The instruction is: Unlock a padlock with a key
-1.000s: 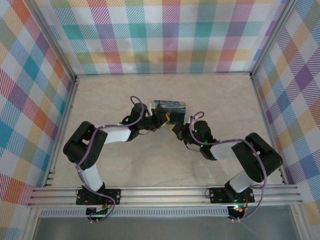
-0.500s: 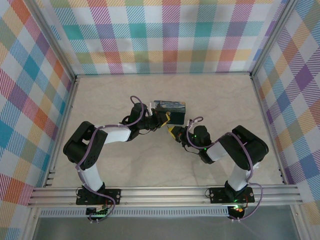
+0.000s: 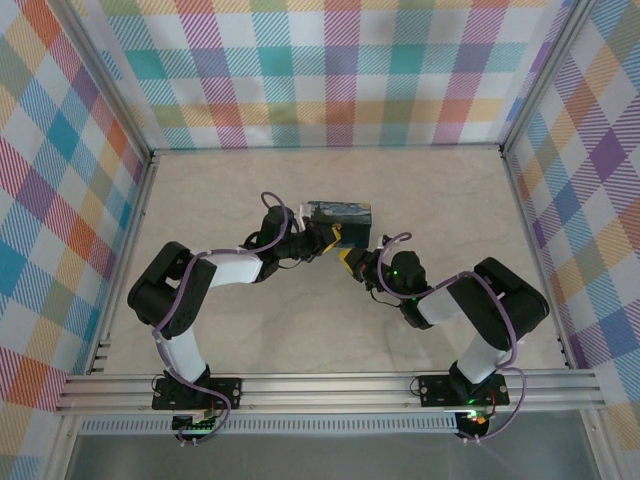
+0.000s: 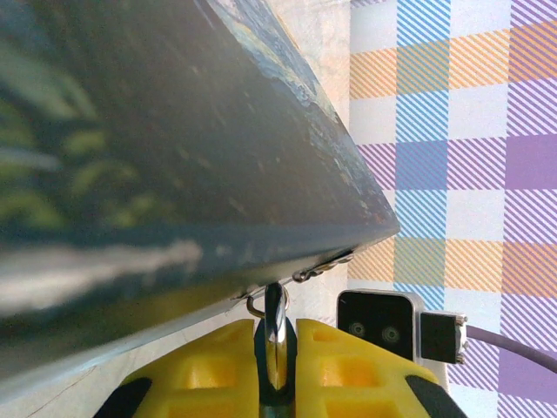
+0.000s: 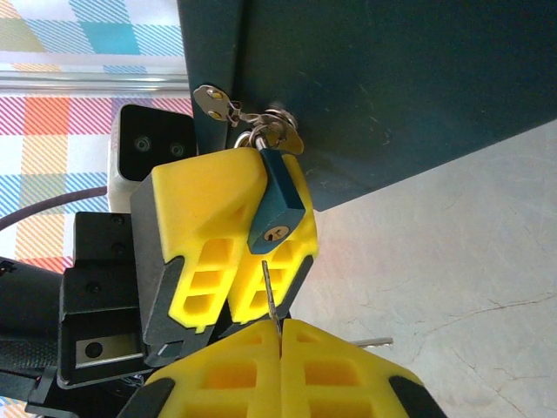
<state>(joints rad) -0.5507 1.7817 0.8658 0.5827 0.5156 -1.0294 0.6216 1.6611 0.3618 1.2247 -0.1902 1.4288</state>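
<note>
Three ways this goes wrong, big to small. Box (image 3: 340,212): blue painted, mid table (image 3: 220,190), with the padlock hanging off its near side. If I push the key in hard, the box may slide toward the far wall and pull the lock off line. Padlock (image 5: 277,207): blue body, keyhole (image 5: 277,233) facing my right wrist camera. It sits clamped in my left gripper (image 4: 277,344), fingers narrow on it. The hold looks like edges only, so a sideways shove could twist it in the pads. Key (image 5: 269,292): thin silver blade seen edge-on, pinched in my right gripper (image 5: 280,335), fingers almost closed on it. The tip sits just below the keyhole, slightly left of it, not in. Likely miss: the tip hits the lock face beside the slot, then the blade pivots in my pinch or drops. I can't tell if the blade's turn matches the slot.

Around: the plaid walls (image 3: 330,70) are well apart, no issue. My two grippers nearly touch and the yellow fingers crowd each other, leaving little room to fix the angle. A metal latch sits at the shackle, against the box. It is out of the key's path but may snag if the lock turns.
</note>
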